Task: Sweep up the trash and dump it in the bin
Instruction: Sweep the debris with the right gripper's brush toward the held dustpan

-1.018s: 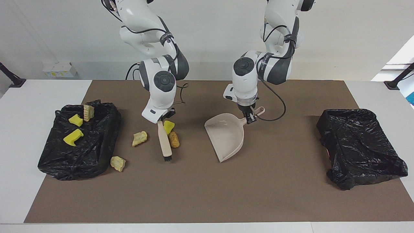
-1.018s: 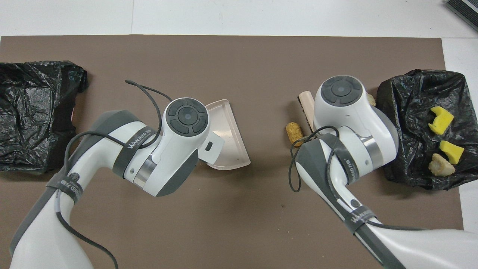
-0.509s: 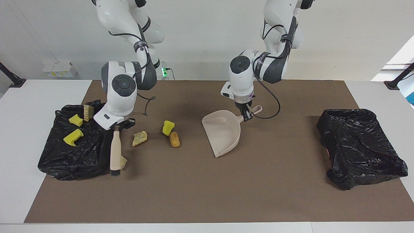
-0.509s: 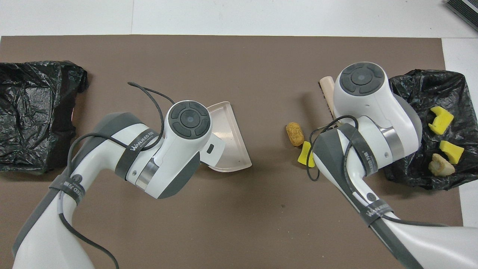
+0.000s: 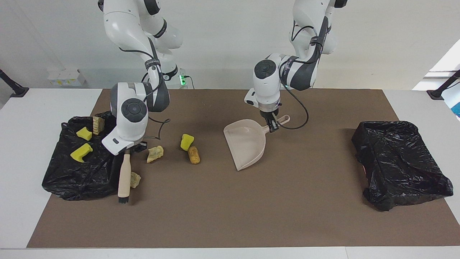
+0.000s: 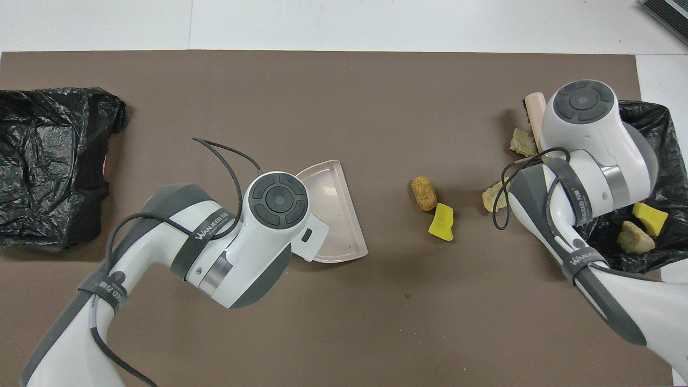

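I note the right tool point(image 5: 130, 148) clamped on the brush point(image 5: 124, 176), long axis pointing away from the robots, beside one tan scrap point(image 5: 135, 179), while the left tool point(image 5: 272, 126), closed on the dustpan point(image 5: 247, 143), lies toward the left arm's end, three scraps point(image 5: 193, 154) between them.

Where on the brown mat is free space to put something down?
Bare mat lies between the dustpan and the black bag at the left arm's end, and along the mat's edge farthest from the robots. It is crowded near the bag with scraps, around the brush.
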